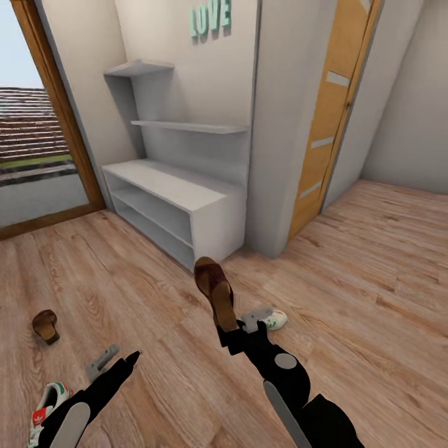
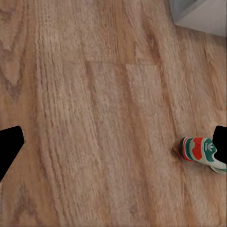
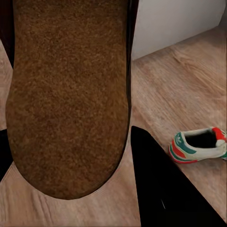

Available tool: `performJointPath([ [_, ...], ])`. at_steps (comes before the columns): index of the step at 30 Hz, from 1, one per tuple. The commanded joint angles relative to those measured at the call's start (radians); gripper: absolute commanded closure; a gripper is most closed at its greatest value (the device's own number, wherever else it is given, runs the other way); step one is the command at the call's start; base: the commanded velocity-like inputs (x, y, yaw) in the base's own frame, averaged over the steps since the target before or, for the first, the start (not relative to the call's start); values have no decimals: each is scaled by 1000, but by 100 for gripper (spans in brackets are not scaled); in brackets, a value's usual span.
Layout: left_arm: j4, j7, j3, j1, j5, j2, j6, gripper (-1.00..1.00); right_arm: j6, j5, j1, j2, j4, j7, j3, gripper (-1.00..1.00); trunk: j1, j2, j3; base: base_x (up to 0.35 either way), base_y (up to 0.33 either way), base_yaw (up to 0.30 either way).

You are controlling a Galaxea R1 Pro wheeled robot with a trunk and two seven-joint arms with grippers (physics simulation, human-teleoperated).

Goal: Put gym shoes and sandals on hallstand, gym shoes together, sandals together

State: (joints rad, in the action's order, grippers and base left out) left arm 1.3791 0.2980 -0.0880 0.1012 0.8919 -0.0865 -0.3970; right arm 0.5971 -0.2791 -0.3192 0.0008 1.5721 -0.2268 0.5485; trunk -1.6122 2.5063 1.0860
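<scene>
Item: shoe tidy, early stage. Our right hand [image 1: 231,333] pinches one sandal [image 1: 214,291], lifted short of the rack's [image 1: 180,186] near end. Rack bare. Left on the floor [image 1: 348,280]: second sandal [image 1: 46,325], two sneakers [image 1: 50,404] [image 1: 274,320]. Our left hand [image 1: 115,361] hangs spread, empty. Nothing blocks the way; door [image 1: 330,118] beside.

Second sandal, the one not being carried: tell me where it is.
In the head view, the sandal lies on the corridor floor at far left, beyond the left tool and a gym shoe.
</scene>
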Motion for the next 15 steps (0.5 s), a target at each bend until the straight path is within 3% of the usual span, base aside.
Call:
performJointPath([
  [1, -1, 5, 0, 0, 0, -1, 0, -100, 1, -7, -1, 1, 0, 0, -1, 100, 0, 0, 0, 0, 0, 274],
  [7, -35, 8, 0, 0, -1, -4, 2, -100, 2, -9, -1, 2, -1, 1, -2, 100, 0, 0, 0, 67, -36, 274],
  [15, -46, 9, -1, -6, -2, -4, 3, -100, 3, -9, -1, 3, -3, 1, -2, 100, 0, 0, 5, 326, -106, 270],
])
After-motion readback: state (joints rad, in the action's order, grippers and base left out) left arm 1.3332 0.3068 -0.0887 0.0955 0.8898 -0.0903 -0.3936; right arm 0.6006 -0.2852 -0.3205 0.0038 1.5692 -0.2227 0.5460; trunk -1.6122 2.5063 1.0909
